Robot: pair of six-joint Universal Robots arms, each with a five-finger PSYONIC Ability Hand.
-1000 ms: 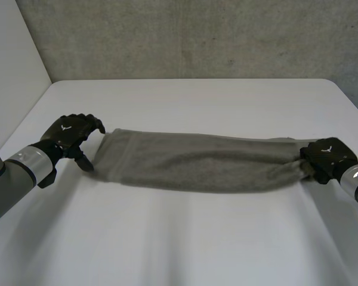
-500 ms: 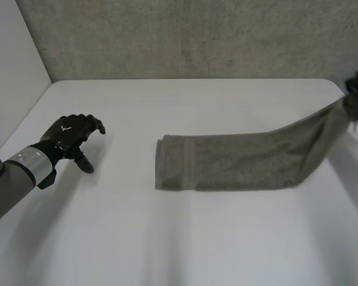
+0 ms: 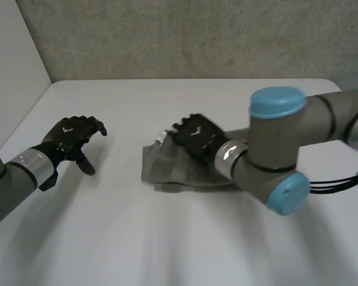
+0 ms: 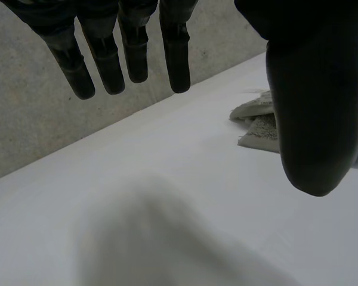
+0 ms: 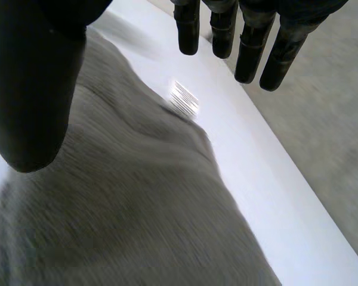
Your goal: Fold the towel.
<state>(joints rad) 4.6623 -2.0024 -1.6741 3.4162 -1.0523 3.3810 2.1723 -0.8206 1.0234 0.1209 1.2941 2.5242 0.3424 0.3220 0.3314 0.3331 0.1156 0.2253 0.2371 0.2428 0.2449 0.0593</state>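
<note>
I see towel (image 3: 158, 168) bunched mid table (image 3: 167, 244). Right hand (image 3: 197, 138) over it, fingers straight, thumb wide, gripping nothing. Left hand (image 3: 70, 134) relaxed open, well apart.

Soft, even, somewhat dim light across the white table (image 3: 185, 238) and grey concrete wall (image 3: 185, 36).
</note>
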